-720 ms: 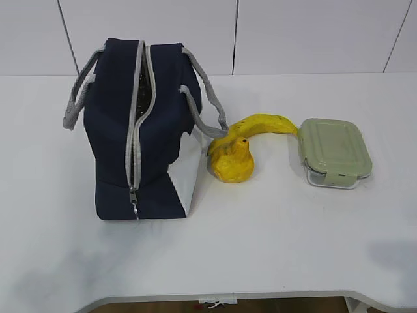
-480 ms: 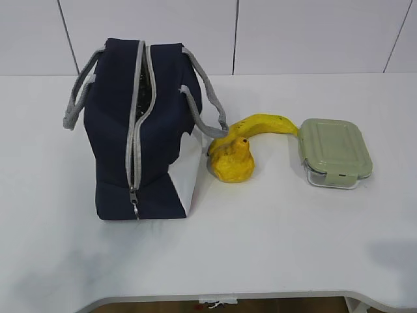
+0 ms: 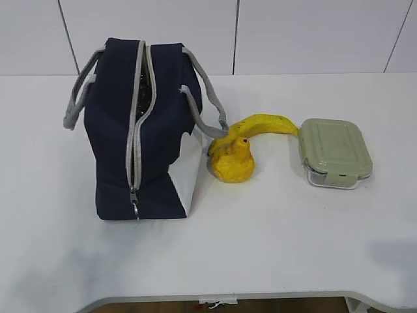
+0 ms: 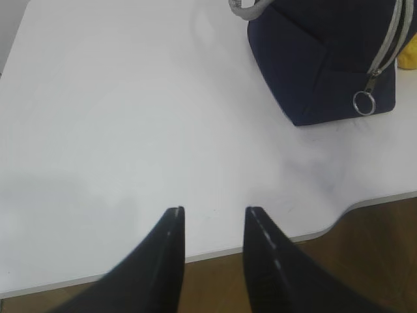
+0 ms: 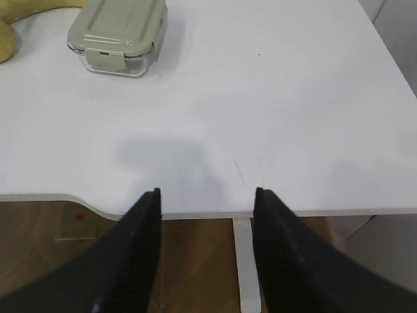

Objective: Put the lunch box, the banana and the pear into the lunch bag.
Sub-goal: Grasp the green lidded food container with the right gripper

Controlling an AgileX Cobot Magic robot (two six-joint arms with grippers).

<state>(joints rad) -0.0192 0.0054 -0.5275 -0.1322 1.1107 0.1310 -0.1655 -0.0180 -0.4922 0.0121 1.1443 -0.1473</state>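
The navy lunch bag (image 3: 140,140) stands on the left of the white table, its zipper partly open along the top; its lower corner and ring pull (image 4: 362,102) show in the left wrist view. Right of it sits the squat yellow pear (image 3: 231,160), touching the curved banana (image 3: 264,125) behind it. The lunch box (image 3: 334,152) with sage-green lid lies at the right, also seen as lunch box (image 5: 118,34). My left gripper (image 4: 214,210) hangs open over the table's front edge, empty. My right gripper (image 5: 207,192) is open and empty at the front edge too. Neither arm shows in the exterior view.
The table's front edge (image 3: 260,297) curves inward at the lower left and lower right. A white table leg (image 5: 246,261) and brown floor show below the right gripper. A white panelled wall (image 3: 293,32) stands behind the table.
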